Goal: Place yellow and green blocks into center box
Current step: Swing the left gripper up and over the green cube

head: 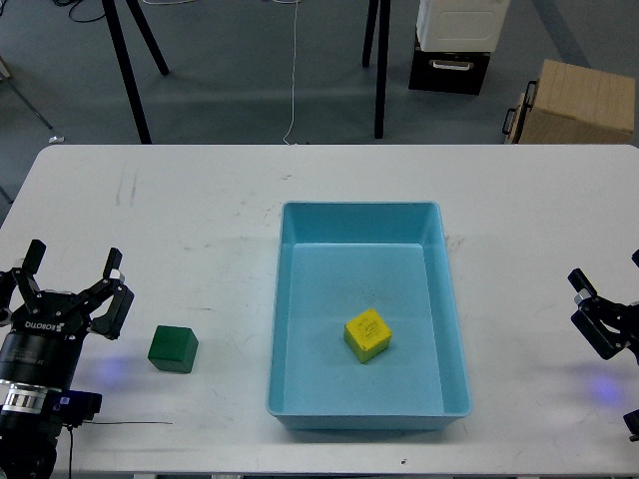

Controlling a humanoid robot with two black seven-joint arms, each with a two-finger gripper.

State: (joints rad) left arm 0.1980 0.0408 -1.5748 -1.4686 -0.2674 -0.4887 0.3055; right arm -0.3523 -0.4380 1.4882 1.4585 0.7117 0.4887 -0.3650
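Note:
A yellow block [367,334] lies inside the light blue box [300,225] at the middle of the white table. A green block [173,348] sits on the table left of the box. My left gripper [70,274] is open and empty, a short way left of the green block. My right gripper [609,304] is at the table's right edge, partly cut off by the frame, open and empty.
The white table [180,210] extends behind and beside the box. Beyond its far edge stand black tripod legs [130,70], a black and white case [454,45] and a wooden cabinet [579,100] on the floor.

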